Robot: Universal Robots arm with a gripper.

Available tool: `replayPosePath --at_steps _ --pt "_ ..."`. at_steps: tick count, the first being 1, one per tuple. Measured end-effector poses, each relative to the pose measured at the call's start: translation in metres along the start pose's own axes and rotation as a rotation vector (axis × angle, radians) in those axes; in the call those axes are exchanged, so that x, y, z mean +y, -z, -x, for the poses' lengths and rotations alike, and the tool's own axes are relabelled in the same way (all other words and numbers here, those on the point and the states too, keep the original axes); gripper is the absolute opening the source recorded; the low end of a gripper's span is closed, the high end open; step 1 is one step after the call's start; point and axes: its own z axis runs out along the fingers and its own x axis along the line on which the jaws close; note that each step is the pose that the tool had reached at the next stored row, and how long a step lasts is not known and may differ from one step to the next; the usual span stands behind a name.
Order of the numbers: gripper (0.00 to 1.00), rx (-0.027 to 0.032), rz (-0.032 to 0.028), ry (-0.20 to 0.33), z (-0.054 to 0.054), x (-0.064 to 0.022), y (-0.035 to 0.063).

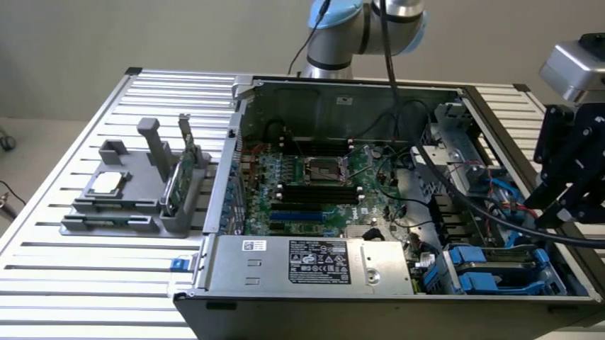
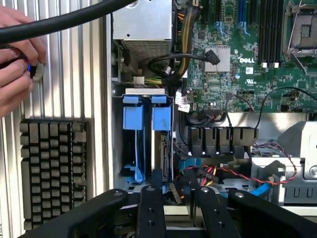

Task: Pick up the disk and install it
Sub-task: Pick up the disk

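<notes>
The disk (image 2: 161,148) sits edge-on in the drive bay at the case's corner, a grey metal body under a blue carrier tab. A second blue carrier (image 2: 133,119) stands beside it. In the exterior view the disk's blue-framed bay (image 1: 496,269) is at the case's front right. My gripper (image 2: 178,194) hovers just off the bay, its two black fingers (image 2: 151,213) apart with nothing between them. My gripper (image 1: 560,207) hangs above the case's right wall.
The open computer case (image 1: 312,265) holds a motherboard (image 1: 317,184) and loose cables. A grey fixture (image 1: 123,205) at the exterior view's left carries a silver chip (image 1: 106,183) and a green card (image 1: 192,152). A person's hand (image 2: 17,59) and a black keyboard (image 2: 54,168) lie outside the case.
</notes>
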Motion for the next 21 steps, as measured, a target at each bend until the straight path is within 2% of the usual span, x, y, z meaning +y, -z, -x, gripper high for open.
replayPosePath --at_steps 17,21 --pt "0.31 -0.0006 0.005 -0.309 0.0 -0.0001 -0.0175" --pt "0.31 -0.0004 0.0052 -0.32 0.0 -0.0001 -0.0176"
